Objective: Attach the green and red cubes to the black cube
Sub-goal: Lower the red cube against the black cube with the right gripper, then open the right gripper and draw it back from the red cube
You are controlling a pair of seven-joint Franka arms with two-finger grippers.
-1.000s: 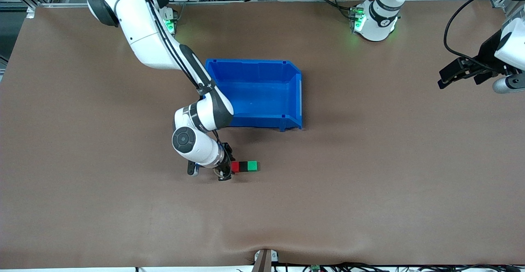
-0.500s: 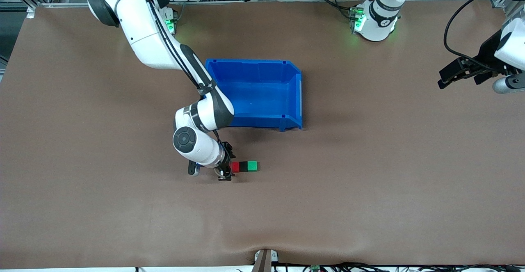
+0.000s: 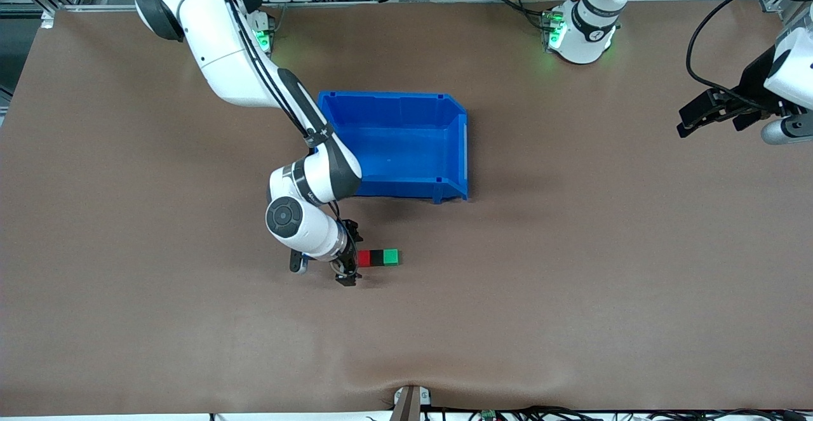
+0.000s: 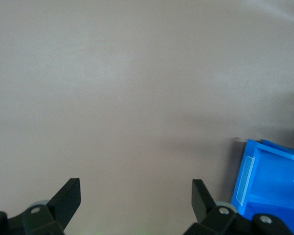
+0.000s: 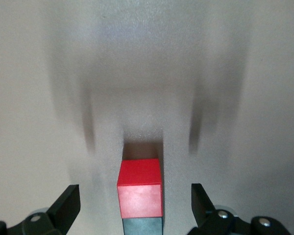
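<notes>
While the 3 cubes sit joined in 1 short row on the table (image 3: 571,294), the red cube (image 3: 363,257) touches the black cube (image 3: 377,257) and the green cube (image 3: 391,256) touches the black cube's other face, so black lies between the 2 colours. From the black cube, red lies at 9 o'clock and green at 3 o'clock in the front view. That row rests nearer to the front camera than the blue bin (image 3: 406,100), roughly at 6 o'clock from the bin and apart from it. At the red end of the row is the right gripper (image 3: 348,262), its jaws spread wide and holding nothing; its wrist view shows the red cube (image 5: 139,193) between the 2 fingers (image 5: 66,204), touching neither, with the black cube (image 5: 142,226) against it. Over bare table at the left arm's end waits the left gripper (image 3: 710,113), well apart from the cubes, jaws also spread and empty, with a bin corner (image 4: 272,188) in its wrist view.
</notes>
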